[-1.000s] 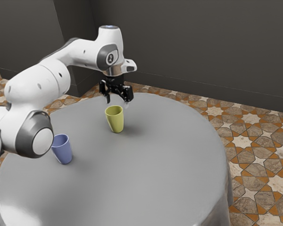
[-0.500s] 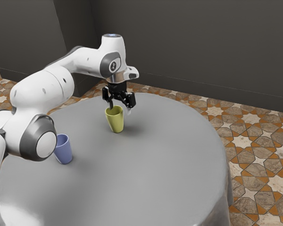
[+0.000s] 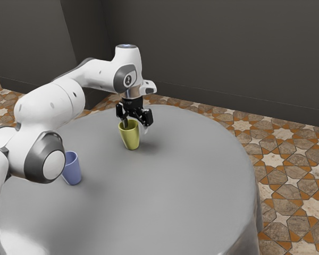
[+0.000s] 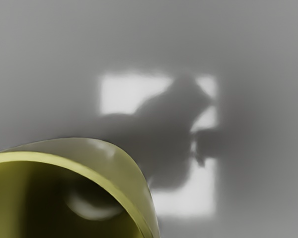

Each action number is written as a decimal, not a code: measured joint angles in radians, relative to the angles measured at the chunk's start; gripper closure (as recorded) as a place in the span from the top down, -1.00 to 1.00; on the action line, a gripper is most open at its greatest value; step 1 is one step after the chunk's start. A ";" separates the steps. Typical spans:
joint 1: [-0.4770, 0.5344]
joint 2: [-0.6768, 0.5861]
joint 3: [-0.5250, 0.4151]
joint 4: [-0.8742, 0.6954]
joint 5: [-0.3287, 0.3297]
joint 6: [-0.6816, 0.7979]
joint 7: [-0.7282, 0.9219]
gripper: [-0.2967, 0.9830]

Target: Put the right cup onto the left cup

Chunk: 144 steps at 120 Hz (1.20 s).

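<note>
My gripper point(image 3: 135, 126) is low over the yellow cup point(image 3: 131, 137), fingers spread and open. One finger reaches down at the cup's mouth, seemingly inside the rim, while the other stands outside it, toward the exterior view's right. The yellow cup point(image 4: 146, 198) appears large under my hand in the wrist view, its mouth facing up. A blue cup point(image 3: 72, 171) stands upright nearer the exterior view's left, partly hidden by the arm's elbow.
Both cups stand on a round table with a grey cover point(image 3: 165, 196). The arm's elbow point(image 3: 45, 156) hangs close beside the blue cup. A dark wall point(image 3: 218, 53) rises behind the table.
My hand has come down and slightly toward the exterior view's right, from above the yellow cup to its rim. Both cups have stayed where they were.
</note>
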State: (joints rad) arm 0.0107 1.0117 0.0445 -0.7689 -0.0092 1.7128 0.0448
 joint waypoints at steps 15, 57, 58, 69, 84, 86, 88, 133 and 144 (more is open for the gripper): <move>0.000 0.004 0.000 0.000 0.000 0.004 0.001 0.34; 0.001 0.006 0.002 0.000 -0.009 0.006 0.001 -0.23; 0.001 0.006 0.002 0.000 -0.009 0.006 0.001 -0.25; 0.000 0.006 0.002 0.000 -0.010 0.006 0.001 -0.38; 0.000 0.006 0.002 0.000 -0.011 0.006 0.001 -0.54; 0.000 0.006 0.002 0.000 -0.011 0.006 0.001 -0.55; 0.000 0.006 0.002 0.000 -0.011 0.006 0.001 -0.57; 0.000 -0.027 0.004 -0.033 -0.006 0.008 0.000 -0.67; 0.000 -0.058 0.004 -0.061 -0.004 0.008 -0.001 -0.68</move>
State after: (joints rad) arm 0.0108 0.9539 0.0487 -0.8299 -0.0134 1.7210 0.0442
